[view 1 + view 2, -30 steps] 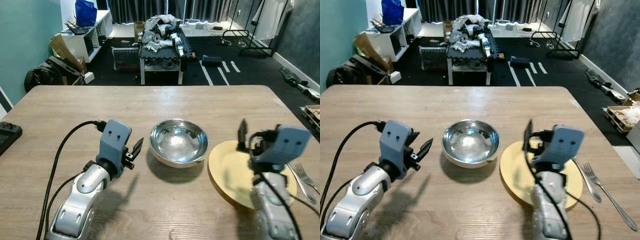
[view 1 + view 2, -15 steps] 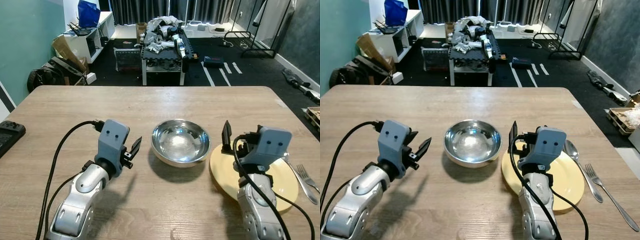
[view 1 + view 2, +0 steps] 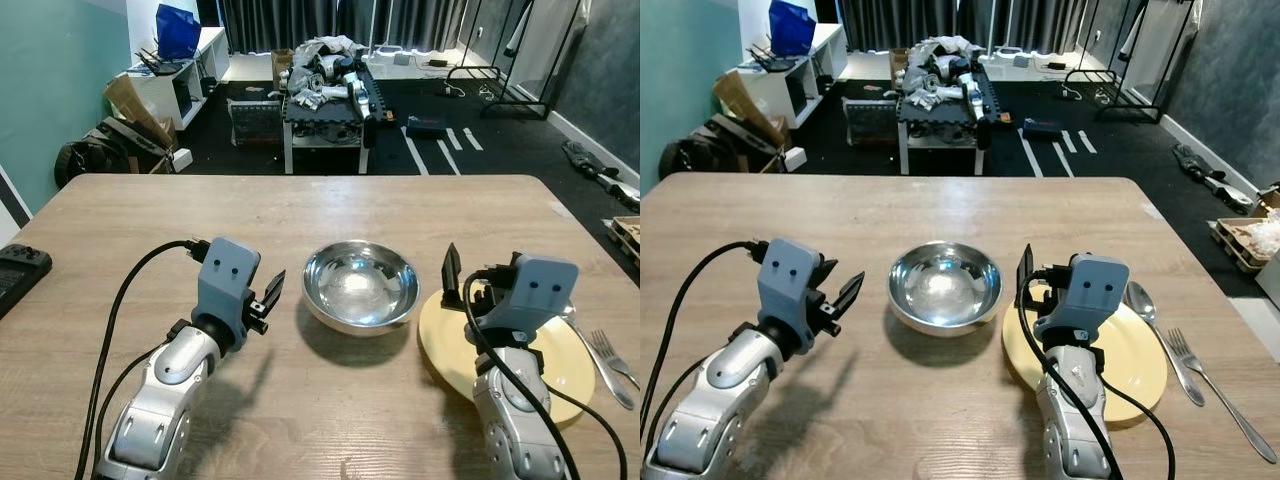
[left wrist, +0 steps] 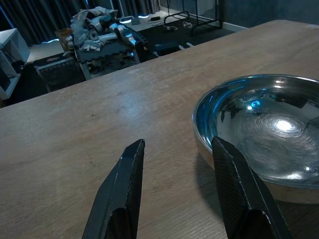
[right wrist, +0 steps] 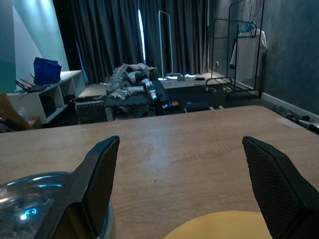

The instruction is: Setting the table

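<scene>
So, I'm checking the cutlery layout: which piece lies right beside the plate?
The spoon, lying against the yellow plate at its right rim; the fork lies further out, beyond the spoon.

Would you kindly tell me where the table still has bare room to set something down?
The far half of the table, beyond the steel bowl, is bare wood. So is the near strip between the two arms. It is crowded on the right: yellow plate, spoon and fork, with the right end effector over the plate.

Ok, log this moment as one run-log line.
left gripper: open, beside steel bowl | right gripper: open, over yellow plate | spoon and fork: right of plate | nothing held
</scene>
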Available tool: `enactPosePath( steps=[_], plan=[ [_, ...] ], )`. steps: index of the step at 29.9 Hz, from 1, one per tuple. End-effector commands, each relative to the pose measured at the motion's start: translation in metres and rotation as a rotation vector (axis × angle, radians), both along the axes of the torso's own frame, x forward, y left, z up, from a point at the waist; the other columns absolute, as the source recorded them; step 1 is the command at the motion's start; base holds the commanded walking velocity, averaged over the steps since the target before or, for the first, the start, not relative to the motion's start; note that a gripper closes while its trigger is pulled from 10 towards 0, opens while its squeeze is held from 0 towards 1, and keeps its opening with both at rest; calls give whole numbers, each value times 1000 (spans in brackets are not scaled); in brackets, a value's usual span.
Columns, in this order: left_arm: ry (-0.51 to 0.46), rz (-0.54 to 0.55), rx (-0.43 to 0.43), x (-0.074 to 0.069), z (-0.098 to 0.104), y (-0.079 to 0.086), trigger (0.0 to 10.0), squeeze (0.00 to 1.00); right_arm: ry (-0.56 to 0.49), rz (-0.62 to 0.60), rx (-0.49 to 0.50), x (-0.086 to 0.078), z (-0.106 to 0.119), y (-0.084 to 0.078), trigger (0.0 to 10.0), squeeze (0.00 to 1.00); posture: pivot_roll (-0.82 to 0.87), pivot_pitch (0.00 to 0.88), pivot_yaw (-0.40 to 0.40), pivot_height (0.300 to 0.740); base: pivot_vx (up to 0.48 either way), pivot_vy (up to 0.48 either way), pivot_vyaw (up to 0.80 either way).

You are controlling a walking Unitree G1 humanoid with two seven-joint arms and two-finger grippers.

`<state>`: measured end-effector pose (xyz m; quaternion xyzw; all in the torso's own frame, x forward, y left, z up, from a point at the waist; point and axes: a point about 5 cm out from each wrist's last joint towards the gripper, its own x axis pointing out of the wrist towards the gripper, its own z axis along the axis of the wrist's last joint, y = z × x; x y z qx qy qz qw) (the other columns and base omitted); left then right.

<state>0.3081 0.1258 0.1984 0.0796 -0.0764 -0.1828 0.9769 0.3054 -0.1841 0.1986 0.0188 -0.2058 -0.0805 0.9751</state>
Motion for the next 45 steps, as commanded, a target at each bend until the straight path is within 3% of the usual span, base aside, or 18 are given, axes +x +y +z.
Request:
enactPosePath(
  steps=[1,45],
  plan=[
    [-2,17,6,1,-1,4,10000,0,7,-3,-6,1,-2,-2,10000,0,104,21,90,740,-251,0,0],
    [-7,6,-5,3,-2,3,10000,0,12,-8,-23,-1,-5,-4,10000,0,94,17,95,740,-273,0,0]
  ],
)
